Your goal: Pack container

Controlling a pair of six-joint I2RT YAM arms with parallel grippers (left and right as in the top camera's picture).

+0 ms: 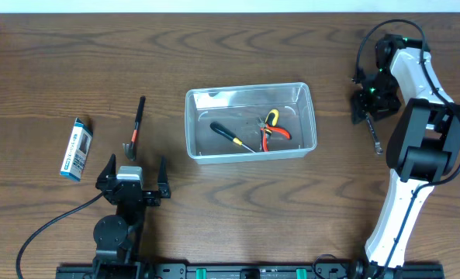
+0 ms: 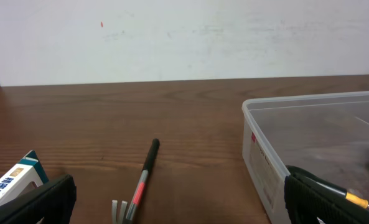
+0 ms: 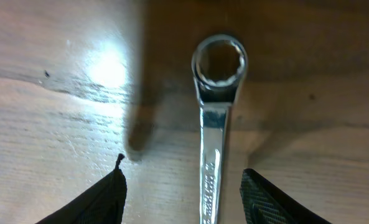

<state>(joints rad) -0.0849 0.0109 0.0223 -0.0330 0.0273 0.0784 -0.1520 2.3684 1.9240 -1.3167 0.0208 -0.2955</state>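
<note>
The clear plastic container (image 1: 245,88) stands mid-table and holds a black-and-yellow screwdriver (image 1: 231,136) and red-and-yellow pliers (image 1: 273,129). Its far left corner shows in the left wrist view (image 2: 308,103). My right gripper (image 1: 367,105) is at the far right, pointing down, open, with its fingers (image 3: 184,199) on either side of a steel wrench (image 3: 215,124) that lies flat on the table. The wrench's end sticks out below the gripper in the overhead view (image 1: 375,143). My left gripper (image 1: 133,182) is open and empty near the front left edge (image 2: 178,205).
A small hammer-like tool with a black-and-red handle (image 1: 136,124) lies left of the container, just ahead of my left gripper (image 2: 140,180). A small blue-and-white box (image 1: 76,149) lies further left (image 2: 10,183). A white wall stands behind the table.
</note>
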